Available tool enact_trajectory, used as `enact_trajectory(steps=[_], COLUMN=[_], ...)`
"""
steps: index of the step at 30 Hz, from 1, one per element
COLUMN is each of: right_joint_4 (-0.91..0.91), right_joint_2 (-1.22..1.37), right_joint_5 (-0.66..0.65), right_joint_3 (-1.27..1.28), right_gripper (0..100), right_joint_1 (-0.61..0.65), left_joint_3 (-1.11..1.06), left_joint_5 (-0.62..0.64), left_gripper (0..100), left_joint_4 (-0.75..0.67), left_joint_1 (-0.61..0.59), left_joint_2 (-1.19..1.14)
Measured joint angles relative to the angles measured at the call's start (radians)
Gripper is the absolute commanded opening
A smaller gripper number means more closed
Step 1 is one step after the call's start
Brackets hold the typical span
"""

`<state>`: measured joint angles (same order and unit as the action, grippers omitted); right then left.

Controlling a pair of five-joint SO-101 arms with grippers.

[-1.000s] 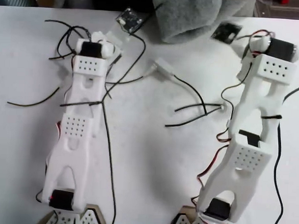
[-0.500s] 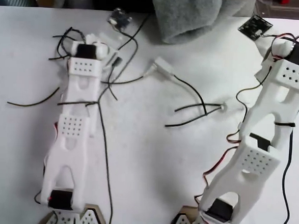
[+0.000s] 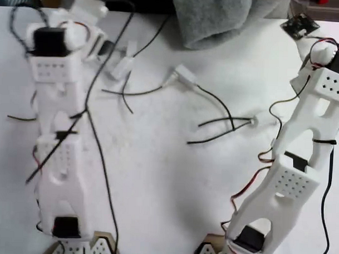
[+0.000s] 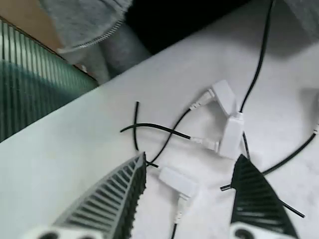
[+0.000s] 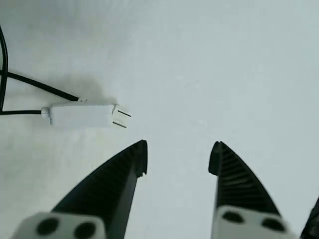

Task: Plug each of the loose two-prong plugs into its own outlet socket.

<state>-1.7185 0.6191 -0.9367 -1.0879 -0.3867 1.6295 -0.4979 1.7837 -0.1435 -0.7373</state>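
Note:
Between the open fingers of my left gripper (image 4: 192, 158), a white plug (image 4: 177, 181) lies on the table, farther off and untouched. Beyond it, two white connector pieces (image 4: 227, 119) sit joined at an angle, with black wires trailing. In the high view, a white connector pair (image 3: 122, 66) lies by the left arm (image 3: 54, 73), and a wired plug (image 3: 185, 76) sits mid-table. My right gripper (image 5: 177, 149) hangs open above bare table. A white two-prong plug (image 5: 82, 115) lies off to one side of it, prongs free. The right arm (image 3: 321, 88) stands at the table's right edge.
A grey cloth (image 3: 218, 17) lies at the back edge of the white table (image 3: 168, 177). Loose black wires (image 3: 219, 126) cross the middle and run under the left arm. A small plug end (image 3: 252, 121) sits near the right arm.
The left arm has lifted and swung to the back left, away from the connector pair. The right arm swung right a second ago and has held nearly still since.

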Motion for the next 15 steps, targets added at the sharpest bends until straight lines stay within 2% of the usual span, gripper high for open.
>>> enact_trajectory(steps=[7,10,15], right_joint_4=[0.0,0.0,0.0], right_joint_2=[0.0,0.0,0.0], right_joint_5=[0.163,0.212,0.333], right_joint_3=[0.0,0.0,0.0], right_gripper=[20.8,20.8,20.8], right_joint_1=[-0.003,-0.011,-0.015], left_joint_3=[-0.063,-0.218,-0.601], left_joint_5=[0.0,0.0,0.0], left_gripper=[28,28,27], left_joint_4=[0.006,0.006,0.006], left_joint_1=[-0.101,-0.129,-0.135], left_joint_2=[0.21,0.342,0.632])
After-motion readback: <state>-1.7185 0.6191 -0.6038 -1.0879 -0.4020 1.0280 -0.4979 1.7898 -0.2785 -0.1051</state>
